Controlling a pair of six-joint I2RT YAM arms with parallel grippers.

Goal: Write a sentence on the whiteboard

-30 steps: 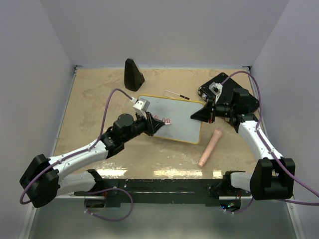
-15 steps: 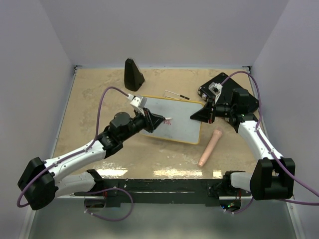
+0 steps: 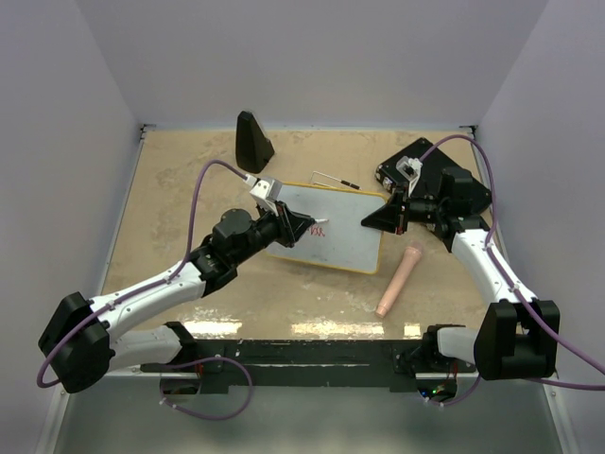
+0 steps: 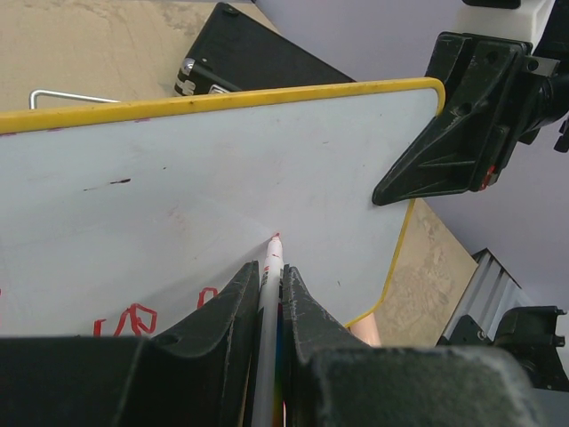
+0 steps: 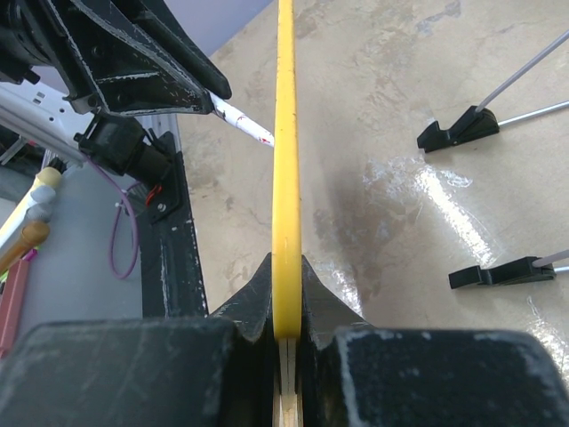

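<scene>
The whiteboard [image 3: 333, 227] lies tilted mid-table, white with a thin yellow rim. My left gripper [image 3: 304, 227] is shut on a white marker [image 4: 273, 252]. Its red tip rests at the board face, right of the sentence [image 4: 132, 318], a few red handwritten letters. The sentence [image 3: 315, 230] also shows in the top view. My right gripper [image 3: 373, 218] is shut on the board's right edge. In the right wrist view the yellow rim [image 5: 285, 133] runs straight up from between that gripper's [image 5: 285, 267] jaws. The marker [image 5: 242, 122] pokes in from the left.
A black wedge [image 3: 252, 142] stands at the back. A black box [image 3: 435, 175] sits behind the right gripper. A pink cylinder [image 3: 399, 279] lies near the board's front right corner. A wire stand with black feet [image 5: 458, 132] lies behind the board.
My left gripper has shifted a little right and toward the back with the marker, past the red letters. The right gripper and the board have stayed put.
</scene>
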